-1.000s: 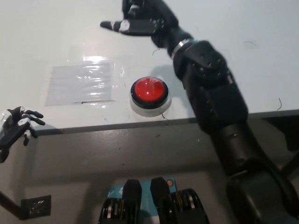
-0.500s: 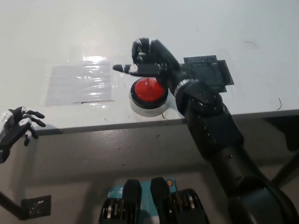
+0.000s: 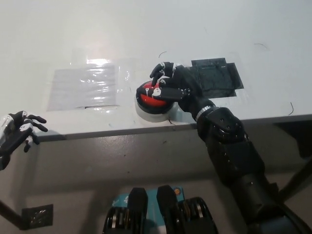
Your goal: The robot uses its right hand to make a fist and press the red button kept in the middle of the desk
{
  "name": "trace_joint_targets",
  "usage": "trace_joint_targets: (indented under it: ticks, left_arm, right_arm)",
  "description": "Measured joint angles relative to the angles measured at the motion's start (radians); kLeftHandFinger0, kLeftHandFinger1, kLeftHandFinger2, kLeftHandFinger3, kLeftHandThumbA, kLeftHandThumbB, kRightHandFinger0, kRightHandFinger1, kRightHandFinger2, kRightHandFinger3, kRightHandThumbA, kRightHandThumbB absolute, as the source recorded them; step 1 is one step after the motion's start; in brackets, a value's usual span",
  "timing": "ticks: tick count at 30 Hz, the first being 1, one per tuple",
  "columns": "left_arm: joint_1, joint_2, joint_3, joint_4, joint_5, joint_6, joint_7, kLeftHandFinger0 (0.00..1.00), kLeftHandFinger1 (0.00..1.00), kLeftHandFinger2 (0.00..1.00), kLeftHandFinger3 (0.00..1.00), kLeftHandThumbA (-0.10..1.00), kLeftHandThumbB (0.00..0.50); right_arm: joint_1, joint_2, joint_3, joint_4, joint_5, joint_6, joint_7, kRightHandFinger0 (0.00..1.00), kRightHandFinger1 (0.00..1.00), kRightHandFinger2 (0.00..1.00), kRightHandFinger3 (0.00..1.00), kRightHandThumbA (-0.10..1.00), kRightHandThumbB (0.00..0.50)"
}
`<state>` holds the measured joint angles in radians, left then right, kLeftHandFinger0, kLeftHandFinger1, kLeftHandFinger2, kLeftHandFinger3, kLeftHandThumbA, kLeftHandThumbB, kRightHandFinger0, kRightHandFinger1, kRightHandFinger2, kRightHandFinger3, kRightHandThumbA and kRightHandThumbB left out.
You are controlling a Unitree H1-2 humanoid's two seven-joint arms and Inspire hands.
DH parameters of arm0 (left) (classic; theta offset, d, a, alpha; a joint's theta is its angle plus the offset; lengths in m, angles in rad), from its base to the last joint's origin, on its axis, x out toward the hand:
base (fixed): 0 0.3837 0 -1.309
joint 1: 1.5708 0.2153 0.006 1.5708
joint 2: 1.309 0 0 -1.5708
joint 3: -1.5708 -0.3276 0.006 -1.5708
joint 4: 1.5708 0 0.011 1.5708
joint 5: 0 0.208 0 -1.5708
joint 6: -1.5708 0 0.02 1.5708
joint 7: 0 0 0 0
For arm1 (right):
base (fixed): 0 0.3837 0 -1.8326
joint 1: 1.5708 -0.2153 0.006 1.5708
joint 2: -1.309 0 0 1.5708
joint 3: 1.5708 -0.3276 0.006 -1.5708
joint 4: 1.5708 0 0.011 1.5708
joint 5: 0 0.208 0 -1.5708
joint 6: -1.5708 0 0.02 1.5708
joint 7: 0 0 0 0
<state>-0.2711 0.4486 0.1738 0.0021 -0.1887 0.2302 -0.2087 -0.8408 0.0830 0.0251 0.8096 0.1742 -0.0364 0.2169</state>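
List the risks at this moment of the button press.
1. The right hand's fingers reach across the middle of the red button, but an off-centre push may slip off the dome.
2. The button stands close to the desk front edge, so a sideways shove could nudge it towards the drop.
3. The fingers look curled but not clearly a tight fist; a fingertip could catch the rim.

The left hand rests off the desk, open.

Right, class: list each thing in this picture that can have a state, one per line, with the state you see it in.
red button: on the desk, partly covered by the right hand.
right hand: fingers curled shut, resting on top of the button.
left hand: idle off the desk's front edge at lower left, fingers apart, holding nothing.
clear plastic sheet: lying flat on the desk.
dark patch: flat on the desk.
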Motion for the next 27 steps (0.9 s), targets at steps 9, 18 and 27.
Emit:
trace_joint_targets:
  ticks: [9, 18, 27]
  left_arm:
    - [-0.03, 0.0, 0.001, 0.0, 0.0, 0.004, 0.0, 0.16, 0.27, 0.41, 0.57, 0.54, 0.0]
    - [-0.032, 0.0, 0.002, 0.001, 0.005, 0.005, 0.0, 0.12, 0.25, 0.41, 0.57, 0.51, 0.0]
    - [-0.026, 0.0, 0.002, 0.002, 0.006, 0.005, 0.0, 0.13, 0.25, 0.41, 0.57, 0.51, 0.0]
  right_arm:
    - [0.018, 0.003, -0.008, -0.001, 0.012, -0.004, 0.007, 0.0, 0.0, 0.22, 0.26, 1.0, 0.421]
    - [0.021, 0.006, -0.01, -0.001, 0.011, -0.004, 0.007, 0.0, 0.0, 0.23, 0.3, 1.0, 0.409]
    - [0.019, 0.005, -0.011, -0.008, 0.012, 0.0, 0.012, 0.0, 0.0, 0.19, 0.2, 1.0, 0.433]
